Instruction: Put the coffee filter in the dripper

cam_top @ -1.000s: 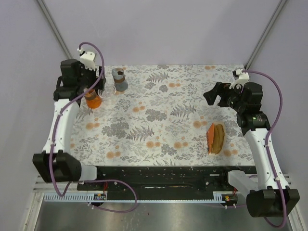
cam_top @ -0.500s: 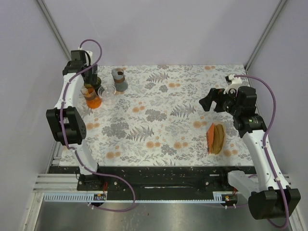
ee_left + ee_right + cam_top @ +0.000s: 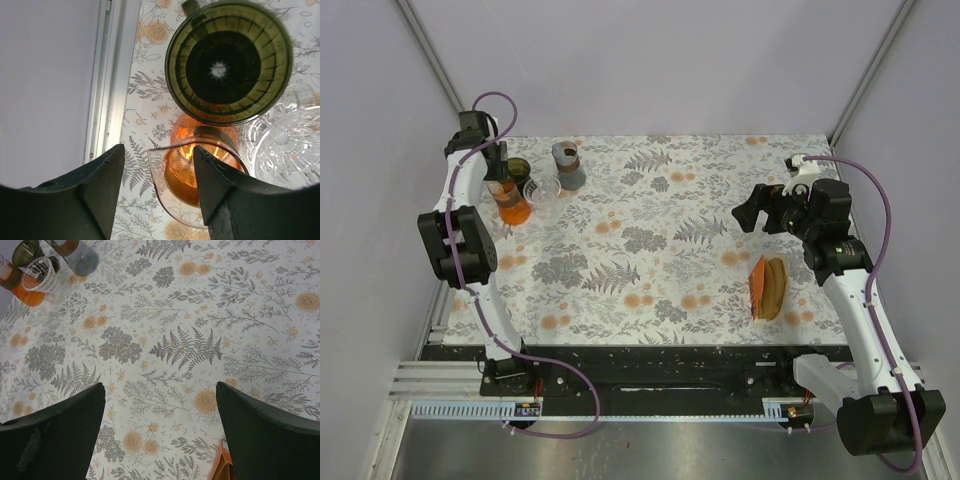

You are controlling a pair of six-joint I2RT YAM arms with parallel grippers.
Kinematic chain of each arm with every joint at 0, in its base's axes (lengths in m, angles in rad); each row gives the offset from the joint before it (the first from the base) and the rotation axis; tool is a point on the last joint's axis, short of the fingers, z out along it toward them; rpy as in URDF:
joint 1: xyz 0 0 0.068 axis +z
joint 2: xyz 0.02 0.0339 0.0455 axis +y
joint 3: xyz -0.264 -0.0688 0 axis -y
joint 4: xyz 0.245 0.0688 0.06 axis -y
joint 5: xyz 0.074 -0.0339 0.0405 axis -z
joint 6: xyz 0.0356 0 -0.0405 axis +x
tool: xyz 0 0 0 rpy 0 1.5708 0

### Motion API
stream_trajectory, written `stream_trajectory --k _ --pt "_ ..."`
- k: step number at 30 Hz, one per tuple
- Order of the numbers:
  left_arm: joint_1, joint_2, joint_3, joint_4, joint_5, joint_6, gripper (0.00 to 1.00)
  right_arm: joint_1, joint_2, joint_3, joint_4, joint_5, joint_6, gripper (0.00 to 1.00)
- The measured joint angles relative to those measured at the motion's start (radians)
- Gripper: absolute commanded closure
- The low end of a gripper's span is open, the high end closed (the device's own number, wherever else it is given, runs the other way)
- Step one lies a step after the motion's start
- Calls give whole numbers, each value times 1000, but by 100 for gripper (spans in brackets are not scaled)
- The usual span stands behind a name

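Toward four o'clock on the floral-printed tabletop, a brown paper coffee filter lies flat on an orange wrapper, well apart from the dripper. Just beyond it, at about three o'clock, the right gripper hangs above bare cloth. Its jaws stand wide apart, holding nothing and touching nothing. The right wrist view shows a corner of the wrapper at the lower edge, beside one of the fingers.

At the far corner, near ten o'clock, four vessels cluster:
- an orange-tinted glass carafe
- a clear cut-glass tumbler
- a dark olive-green ribbed cone dripper
- a grey-blue flask with a brown collar

The left gripper is poised over this cluster, its jaws likewise spread wide and empty. In the left wrist view the carafe sits below the gap between the fingers; whether they touch its rim cannot be told. The dripper stands just past the carafe, at its twelve o'clock in that view, with its ribbed inside bare. The tumbler is at the dripper's four o'clock.
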Motion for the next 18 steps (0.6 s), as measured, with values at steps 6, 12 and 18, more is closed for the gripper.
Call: stream_trajectory --k 6,12,18 --pt "22 42 0 -14 13 -2 57 1 0 0 0 0 0 1" --pt "26 43 0 -26 46 0 88 2 0 0 0 0 0 1" --pt "32 28 -3 -4 113 -18 100 2 0 -1 1 0 0 1"
